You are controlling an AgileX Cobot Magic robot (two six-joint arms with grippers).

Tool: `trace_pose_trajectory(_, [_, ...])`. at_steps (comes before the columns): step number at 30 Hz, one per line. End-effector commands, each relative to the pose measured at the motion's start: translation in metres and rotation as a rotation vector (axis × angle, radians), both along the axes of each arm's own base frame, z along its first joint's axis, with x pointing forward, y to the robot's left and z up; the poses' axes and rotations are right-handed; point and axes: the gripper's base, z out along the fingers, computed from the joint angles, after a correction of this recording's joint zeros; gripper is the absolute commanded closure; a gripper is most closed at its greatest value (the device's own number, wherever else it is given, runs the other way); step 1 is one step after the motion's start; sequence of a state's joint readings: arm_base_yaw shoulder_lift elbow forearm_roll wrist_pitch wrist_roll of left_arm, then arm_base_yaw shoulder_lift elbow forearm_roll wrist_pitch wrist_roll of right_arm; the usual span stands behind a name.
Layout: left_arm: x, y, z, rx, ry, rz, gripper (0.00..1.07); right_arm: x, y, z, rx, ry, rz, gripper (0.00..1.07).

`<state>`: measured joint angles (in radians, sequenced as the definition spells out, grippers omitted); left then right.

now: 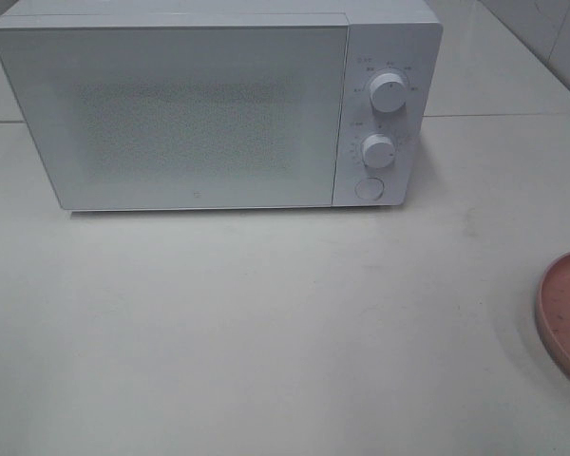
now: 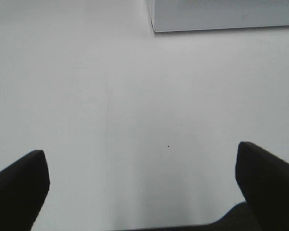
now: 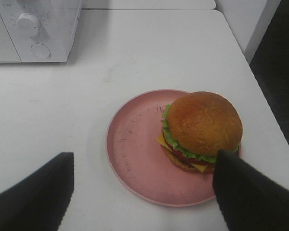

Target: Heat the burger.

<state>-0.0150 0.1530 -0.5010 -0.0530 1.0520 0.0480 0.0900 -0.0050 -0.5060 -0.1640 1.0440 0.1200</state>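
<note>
While the microwave [image 1: 171, 114] door is shut and the burger [image 3: 202, 131] sits on the pink plate [image 3: 135, 154] on the bench: opening step. Left jaws wide, right jaws wide, both empty. Next: press the door button [image 1: 368, 188].

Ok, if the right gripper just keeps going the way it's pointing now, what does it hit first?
Probably the round pink plate lying between the open right gripper fingers, with the golden-bun burger on its far side near one finger. Depth is unclear, so it may meet the white table first.
</note>
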Motion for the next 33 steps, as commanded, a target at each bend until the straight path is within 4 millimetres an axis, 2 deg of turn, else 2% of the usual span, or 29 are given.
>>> trace_pose_trajectory(1, [-0.008,0.000,0.001,-0.008,-0.070,0.030,0.06,-0.004,0.000,0.001,-0.006,-0.035,-0.005,0.31])
trace_pose_trajectory(7, [-0.028,-0.001,0.001,-0.003,-0.201,0.081,0.06,-0.004,0.000,0.001,-0.006,-0.035,-0.005,0.31])
trace_pose_trajectory(33, [-0.027,-0.001,0.001,-0.009,-0.195,0.081,0.06,-0.003,0.000,0.001,-0.007,-0.030,-0.005,0.31])
